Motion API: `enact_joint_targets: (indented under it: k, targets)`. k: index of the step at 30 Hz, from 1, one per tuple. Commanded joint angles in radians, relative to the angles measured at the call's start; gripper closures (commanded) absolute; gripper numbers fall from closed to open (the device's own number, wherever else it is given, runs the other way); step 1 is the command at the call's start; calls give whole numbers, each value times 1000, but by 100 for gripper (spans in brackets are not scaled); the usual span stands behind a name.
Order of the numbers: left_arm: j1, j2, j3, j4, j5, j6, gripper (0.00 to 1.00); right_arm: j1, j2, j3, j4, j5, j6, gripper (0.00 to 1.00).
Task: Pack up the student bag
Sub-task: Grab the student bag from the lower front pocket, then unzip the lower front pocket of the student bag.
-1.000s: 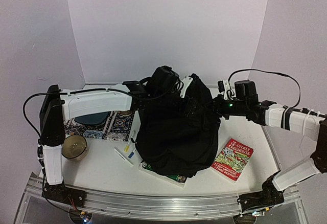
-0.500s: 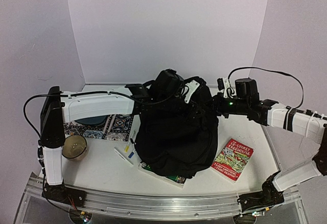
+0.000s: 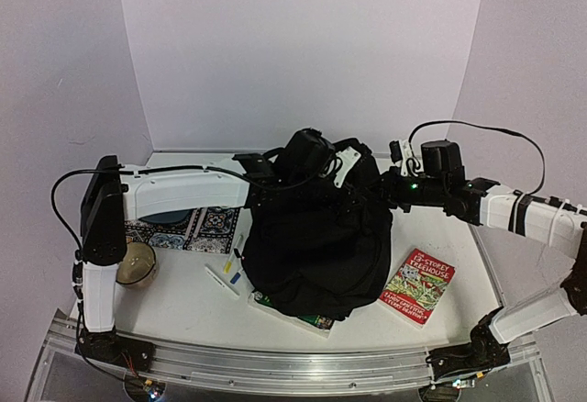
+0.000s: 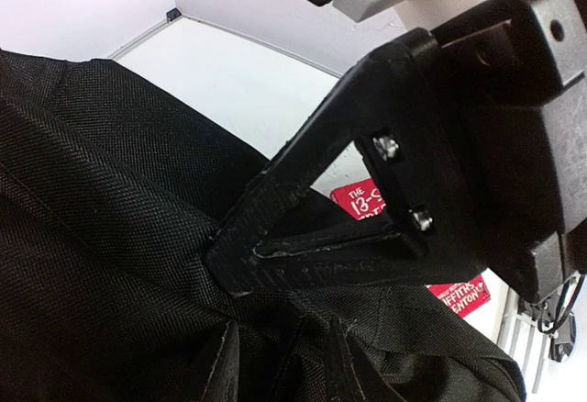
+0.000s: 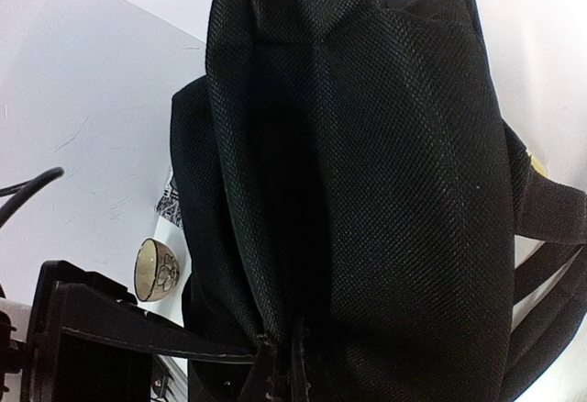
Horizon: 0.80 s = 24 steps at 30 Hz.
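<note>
The student bag [image 3: 316,255] is a large soft black backpack standing in the middle of the table. Only my right gripper holds its top up. My left gripper [image 3: 332,171] reaches in from the left and is open at the bag's fabric [image 4: 92,191]. Both black fingertips show, apart, over the cloth. My right gripper [image 3: 378,189] comes in from the right. Its fingertips [image 5: 275,374] pinch a seam of the bag [image 5: 385,145]. The bag's inside is not visible.
A red paperback [image 3: 417,284] lies right of the bag and shows in the left wrist view [image 4: 362,202]. A green book [image 3: 307,318] sticks out under the bag's front. Pens [image 3: 225,278], a patterned mat [image 3: 197,228] and a bowl [image 3: 136,262] lie left.
</note>
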Motion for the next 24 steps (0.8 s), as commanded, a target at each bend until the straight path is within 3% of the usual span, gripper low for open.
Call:
enact_joint_targets:
  k: [1,3,8,24]
  targets:
    - [-6,15,54,11,0,30,69,18,-4,65,57,-36,-11,100]
    - [-7,16,58,11,-14,31,74,19,-2,65,57,-33,-13,100]
    - [-7,-10,54,9,-78,2,99,18,-2,60,50,-15,-26,100]
    - [10,-194,-171,17,-338,-151,100,0,-33,24,-17,145,-94,100]
